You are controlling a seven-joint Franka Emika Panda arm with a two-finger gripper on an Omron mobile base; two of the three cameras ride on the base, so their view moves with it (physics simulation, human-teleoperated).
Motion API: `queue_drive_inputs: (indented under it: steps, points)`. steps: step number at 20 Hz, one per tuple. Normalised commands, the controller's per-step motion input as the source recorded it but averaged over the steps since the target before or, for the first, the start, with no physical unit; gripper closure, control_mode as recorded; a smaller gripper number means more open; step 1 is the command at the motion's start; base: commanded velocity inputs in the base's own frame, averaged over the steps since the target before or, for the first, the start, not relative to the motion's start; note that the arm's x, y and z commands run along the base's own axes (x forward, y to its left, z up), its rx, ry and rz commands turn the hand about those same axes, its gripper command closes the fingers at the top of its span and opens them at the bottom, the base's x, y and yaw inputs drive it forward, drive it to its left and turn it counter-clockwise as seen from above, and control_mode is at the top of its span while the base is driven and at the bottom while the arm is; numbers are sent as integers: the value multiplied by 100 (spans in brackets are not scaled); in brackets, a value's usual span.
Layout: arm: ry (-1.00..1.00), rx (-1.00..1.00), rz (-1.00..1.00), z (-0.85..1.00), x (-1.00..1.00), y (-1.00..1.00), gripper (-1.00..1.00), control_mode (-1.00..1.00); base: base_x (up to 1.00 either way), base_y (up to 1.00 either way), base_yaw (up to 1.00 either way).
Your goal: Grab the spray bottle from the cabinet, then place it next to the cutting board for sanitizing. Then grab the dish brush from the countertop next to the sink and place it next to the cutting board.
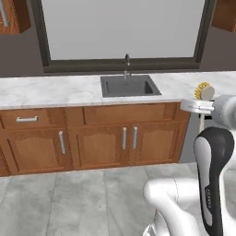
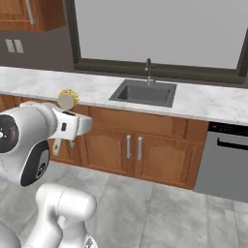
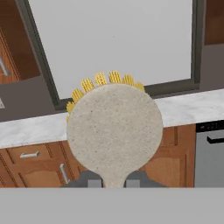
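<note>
My gripper [image 3: 113,180] is shut on the dish brush [image 3: 114,131], whose pale round disc faces the hand camera with yellow bristles fanning behind its top edge. In the base views the dish brush [image 1: 204,91] [image 2: 67,99] is held in the air in front of the base cabinets, head up and thin handle hanging below the gripper [image 1: 202,109] [image 2: 68,127]. The dark sink [image 1: 130,86] [image 2: 144,93] sits in the white marble countertop [image 1: 50,90] [image 2: 34,80] under the window. A corner of the reddish wall cabinet [image 1: 11,16] [image 2: 34,14] shows at the upper left. The spray bottle and cutting board are out of view.
A gooseneck faucet [image 1: 126,64] [image 2: 148,68] stands behind the sink. Brown base cabinets with grey handles [image 1: 92,138] line the front. A grey dishwasher [image 2: 225,160] [image 3: 210,153] is to the right of them. Grey tiled floor [image 1: 69,198] lies between the base and the cabinets.
</note>
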Motion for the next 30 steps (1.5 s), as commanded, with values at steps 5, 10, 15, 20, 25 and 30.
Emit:
queue_drive_inputs:
  steps: [5,10,15,20,25,30]
  points:
    - [0,0,0,0,0,0,100,100,-37,100,0]
    - [0,0,0,0,0,0,100,100,11,100,-2]
    - [0,0,0,0,0,0,100,100,100,99,-2]
    - [0,0,0,0,0,0,100,100,80,100,0]
    - [0,0,0,0,0,0,100,100,31,100,-1]
    - [0,0,0,0,0,0,100,100,22,100,0]
